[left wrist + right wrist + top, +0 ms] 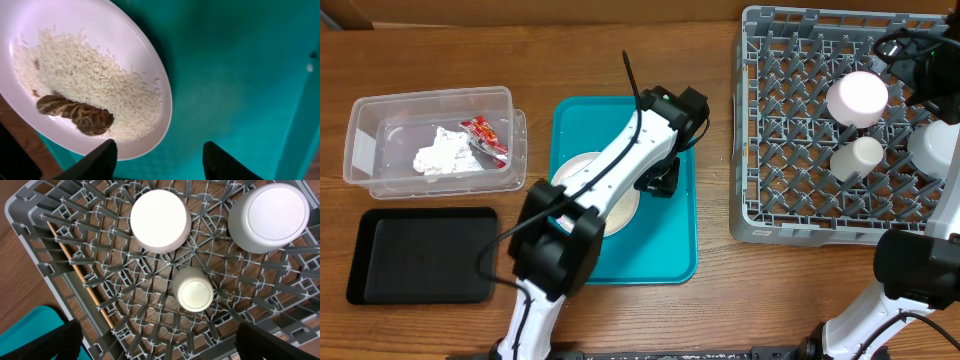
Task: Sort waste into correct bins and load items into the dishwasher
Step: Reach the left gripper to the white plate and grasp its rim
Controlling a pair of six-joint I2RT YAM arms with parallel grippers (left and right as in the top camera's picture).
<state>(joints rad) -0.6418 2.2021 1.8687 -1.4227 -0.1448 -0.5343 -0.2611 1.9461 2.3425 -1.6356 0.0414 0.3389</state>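
Spread open and empty, the left claw (159, 162) is held low over the teal serving tray (672, 240) near the middle of the desk (620, 50), one finger (102, 162) just beside the rim of the round white plate (145, 60), apparently so that the edge can be pinched. Since rice-like crumbs (95, 85) and brown food scraps (80, 116) are carried on it, the plate is judged unready for loading. The crumpled napkin (440, 153) and red-and-white wrapper (486, 140) are kept in the clear tub (365, 150) by the left edge; the black tray (420, 255) at the near left corner is presumably reserved for the scraps. The right claw (165, 340), also parted and empty, is poised above the grey dish rack (770, 120) at the right edge, where small bowl (857, 95), cup (857, 158) and bowl (935, 147) are lodged among pegs.
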